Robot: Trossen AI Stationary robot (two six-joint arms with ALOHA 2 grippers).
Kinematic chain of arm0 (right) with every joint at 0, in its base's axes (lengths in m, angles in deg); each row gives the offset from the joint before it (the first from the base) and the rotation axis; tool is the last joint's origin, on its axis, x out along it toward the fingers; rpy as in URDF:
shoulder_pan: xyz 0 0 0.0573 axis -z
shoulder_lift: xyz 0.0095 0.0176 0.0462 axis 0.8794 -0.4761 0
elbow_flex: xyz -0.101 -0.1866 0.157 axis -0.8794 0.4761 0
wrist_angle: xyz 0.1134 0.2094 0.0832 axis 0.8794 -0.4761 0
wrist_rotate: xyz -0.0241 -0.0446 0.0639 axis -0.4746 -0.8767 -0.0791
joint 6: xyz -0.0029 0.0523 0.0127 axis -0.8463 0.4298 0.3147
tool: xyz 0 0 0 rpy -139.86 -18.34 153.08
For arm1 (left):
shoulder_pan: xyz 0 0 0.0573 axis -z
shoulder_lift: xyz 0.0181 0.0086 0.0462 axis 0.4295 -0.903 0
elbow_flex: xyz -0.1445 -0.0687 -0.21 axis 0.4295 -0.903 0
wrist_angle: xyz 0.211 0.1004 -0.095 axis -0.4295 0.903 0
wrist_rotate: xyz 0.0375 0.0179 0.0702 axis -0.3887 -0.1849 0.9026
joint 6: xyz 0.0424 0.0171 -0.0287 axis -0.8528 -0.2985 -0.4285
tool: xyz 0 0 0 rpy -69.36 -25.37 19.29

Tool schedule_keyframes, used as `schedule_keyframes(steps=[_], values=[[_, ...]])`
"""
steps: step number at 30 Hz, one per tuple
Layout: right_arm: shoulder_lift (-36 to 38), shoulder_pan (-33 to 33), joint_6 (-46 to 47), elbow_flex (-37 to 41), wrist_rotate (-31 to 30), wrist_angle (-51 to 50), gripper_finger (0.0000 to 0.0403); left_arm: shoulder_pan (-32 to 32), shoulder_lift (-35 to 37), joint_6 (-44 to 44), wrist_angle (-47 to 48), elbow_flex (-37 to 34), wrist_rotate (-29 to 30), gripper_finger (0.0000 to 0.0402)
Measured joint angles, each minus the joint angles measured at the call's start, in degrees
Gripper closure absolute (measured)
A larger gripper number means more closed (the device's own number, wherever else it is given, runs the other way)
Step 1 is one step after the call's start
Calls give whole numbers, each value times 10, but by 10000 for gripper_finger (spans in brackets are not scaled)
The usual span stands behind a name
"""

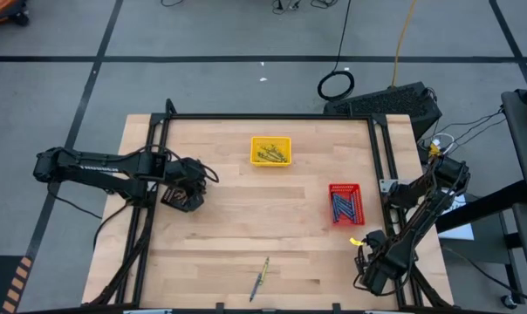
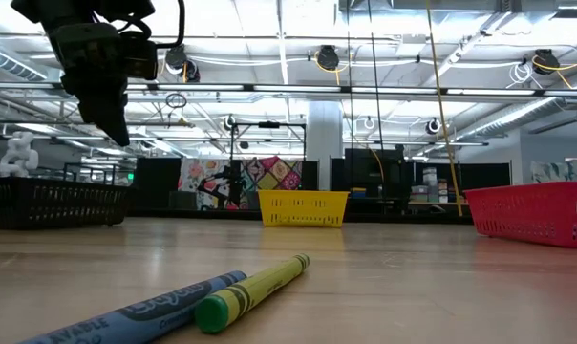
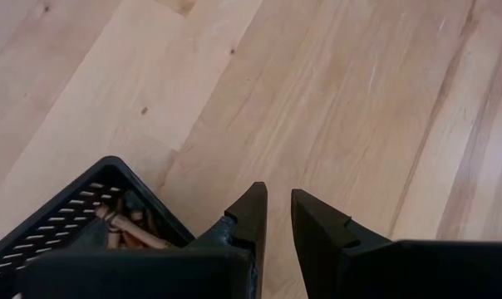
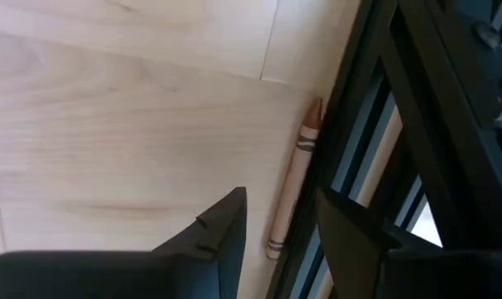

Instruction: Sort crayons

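Light is bright and even, coming from overhead ceiling strips [image 2: 269, 14] that blow out to white at 12 o'clock in the low view. The table [image 1: 229, 218] shows no hard glare from above; shadows under the arms are soft and short. In the low view the near crayons [image 2: 241, 291] at 6 o'clock are slightly soft, while the yellow tray [image 2: 303, 207] and the room behind read sharper; the arm at 10 o'clock is a dark silhouette against the lights. The left wrist view is crisp on the wood, with the fingers [image 3: 249, 218] dark and detail-poor. The right wrist view is a little soft, and the brown crayon [image 4: 292, 178] casts a thin shadow.
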Motion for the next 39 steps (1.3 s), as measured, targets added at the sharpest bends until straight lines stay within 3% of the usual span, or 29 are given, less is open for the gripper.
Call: schedule_keyframes(steps=[10,18,24,30,39], values=[[-1,1,8,-1,-3,0,273,0,0,15,0,0,0,340],[-6,17,22,-64,-17,-39,273,0,0,14,0,0,0,340],[-7,32,13,-69,-43,-39,273,0,0,10,-2,0,0,340],[-12,33,11,-69,-86,39,273,0,0,-6,0,0,0,340],[-44,36,4,-68,-83,92,273,0,0,-18,0,0,13,340]])
